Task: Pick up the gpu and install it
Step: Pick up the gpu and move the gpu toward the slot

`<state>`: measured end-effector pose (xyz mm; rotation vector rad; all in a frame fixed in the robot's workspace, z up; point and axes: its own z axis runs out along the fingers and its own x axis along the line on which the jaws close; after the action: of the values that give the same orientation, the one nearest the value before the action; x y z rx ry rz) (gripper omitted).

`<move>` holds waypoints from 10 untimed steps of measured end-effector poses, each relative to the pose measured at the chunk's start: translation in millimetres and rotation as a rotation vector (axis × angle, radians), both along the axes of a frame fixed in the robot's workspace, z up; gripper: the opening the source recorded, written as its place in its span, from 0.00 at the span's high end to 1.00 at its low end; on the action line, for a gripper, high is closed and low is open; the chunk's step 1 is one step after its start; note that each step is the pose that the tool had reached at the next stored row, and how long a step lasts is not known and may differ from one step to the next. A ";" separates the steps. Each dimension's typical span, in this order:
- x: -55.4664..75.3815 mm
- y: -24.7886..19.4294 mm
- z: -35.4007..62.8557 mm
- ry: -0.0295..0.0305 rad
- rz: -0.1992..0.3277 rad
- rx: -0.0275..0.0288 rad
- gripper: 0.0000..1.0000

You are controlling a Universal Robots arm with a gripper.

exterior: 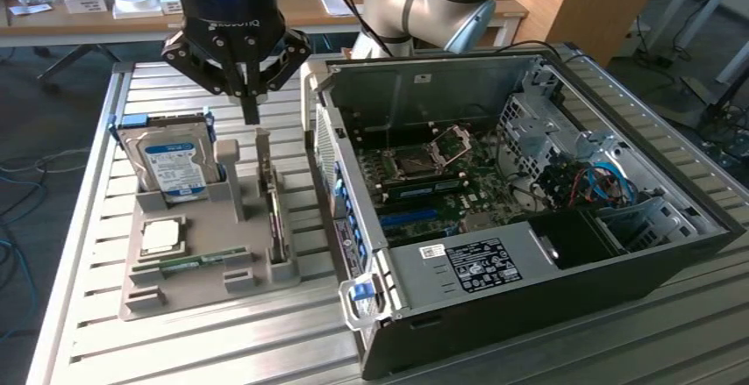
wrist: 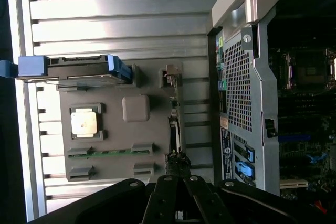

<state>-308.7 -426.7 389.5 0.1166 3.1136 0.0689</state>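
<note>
Hovering just above the gpu (exterior: 276,223), gripper (exterior: 249,113) has jaws together, holding nothing. Gpu stands on edge in grey holder (exterior: 188,293), between hard drive (exterior: 174,161) and open computer case (exterior: 655,262).

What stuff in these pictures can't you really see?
The gpu: both views catch it edge-on in the grey holder, so its flat faces are hidden.
Whether the shut jaws touch the gpu: in the wrist view their tips overlap its end.
The power supply label: exterior view, print too small to read.
The computer case: wrist view, cut off by the picture's edge.
</note>
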 end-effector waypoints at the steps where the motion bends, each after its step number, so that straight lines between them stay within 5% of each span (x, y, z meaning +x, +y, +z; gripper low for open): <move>1: 0.0 0.0 0.0 0.0000 0.000 0.0000 0.89; 10: 0.0 0.0 0.0 0.0000 0.000 0.0000 0.89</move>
<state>-308.7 -426.7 389.5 0.1166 3.1136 0.0689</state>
